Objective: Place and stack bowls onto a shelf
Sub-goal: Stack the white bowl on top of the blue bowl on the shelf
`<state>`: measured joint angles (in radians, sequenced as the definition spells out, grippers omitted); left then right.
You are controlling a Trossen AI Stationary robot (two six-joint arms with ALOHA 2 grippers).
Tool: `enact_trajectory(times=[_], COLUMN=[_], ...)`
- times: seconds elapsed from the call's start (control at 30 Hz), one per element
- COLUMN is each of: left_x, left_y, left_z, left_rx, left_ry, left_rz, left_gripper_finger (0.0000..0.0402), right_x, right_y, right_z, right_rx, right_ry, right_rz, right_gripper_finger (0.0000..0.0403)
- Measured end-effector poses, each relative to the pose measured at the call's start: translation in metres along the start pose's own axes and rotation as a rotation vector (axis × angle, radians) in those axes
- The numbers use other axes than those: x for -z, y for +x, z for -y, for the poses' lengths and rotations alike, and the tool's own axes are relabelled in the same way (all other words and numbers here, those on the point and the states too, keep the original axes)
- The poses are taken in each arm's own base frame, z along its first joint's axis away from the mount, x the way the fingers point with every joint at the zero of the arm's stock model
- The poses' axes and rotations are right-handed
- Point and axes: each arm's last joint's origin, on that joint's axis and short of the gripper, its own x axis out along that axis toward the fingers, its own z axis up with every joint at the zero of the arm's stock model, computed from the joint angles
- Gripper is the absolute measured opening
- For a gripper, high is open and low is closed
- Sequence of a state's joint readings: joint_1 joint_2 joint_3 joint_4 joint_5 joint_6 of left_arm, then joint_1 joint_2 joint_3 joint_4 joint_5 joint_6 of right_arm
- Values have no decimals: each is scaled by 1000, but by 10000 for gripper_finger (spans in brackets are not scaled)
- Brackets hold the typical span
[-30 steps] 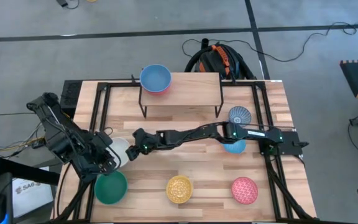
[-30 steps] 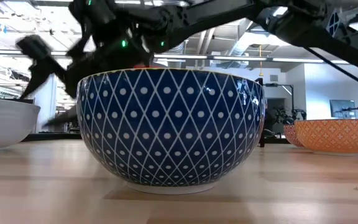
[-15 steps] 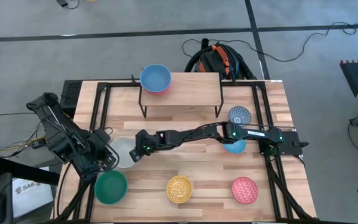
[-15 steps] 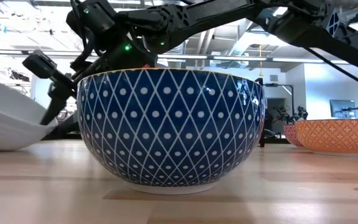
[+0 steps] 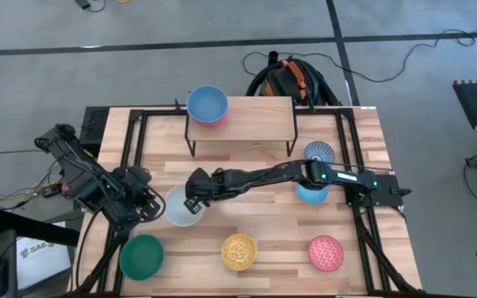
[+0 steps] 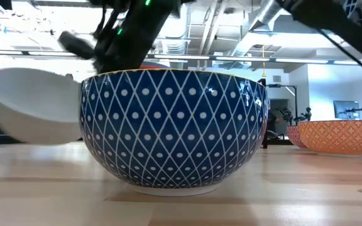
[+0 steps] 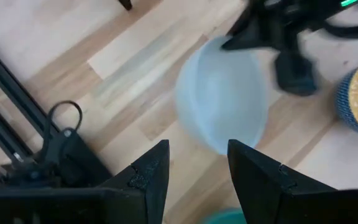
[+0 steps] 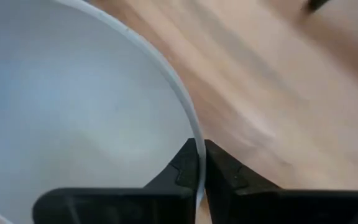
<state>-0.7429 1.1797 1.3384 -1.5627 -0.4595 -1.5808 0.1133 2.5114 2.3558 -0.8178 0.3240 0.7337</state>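
White bowl (image 5: 180, 206) rim in right claw (image 8: 199, 163), nothing inside.

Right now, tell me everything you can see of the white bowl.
The white bowl is small, round, plain and glossy, like glazed ceramic, and empty. The right hand is shut on its rim, one finger inside and one outside. In the low view it sits tilted and lifted off the table, left of centre, in the right hand.
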Motion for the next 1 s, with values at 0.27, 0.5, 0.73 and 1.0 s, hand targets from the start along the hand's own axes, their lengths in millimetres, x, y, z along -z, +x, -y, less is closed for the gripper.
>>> enact_trajectory(times=[0.27, 0.5, 0.73, 1.0], left_x=[-24, -48, -65, -85], left_y=[8, 18, 24, 29], left_z=[14, 13, 9, 10], left_rx=[83, 53, 34, 85], left_ry=[128, 148, 170, 184], left_rz=[124, 179, 167, 209], left_gripper_finger=[146, 146, 139, 23], right_x=[-17, -31, -38, -42], right_y=[-71, -109, -136, -168], right_z=[1, 8, 15, 18], right_rx=[41, 35, 29, -3], right_ry=[-48, -56, -63, -65], right_rz=[52, 91, 100, 126], right_gripper_finger=[37, 32, 38, 38])
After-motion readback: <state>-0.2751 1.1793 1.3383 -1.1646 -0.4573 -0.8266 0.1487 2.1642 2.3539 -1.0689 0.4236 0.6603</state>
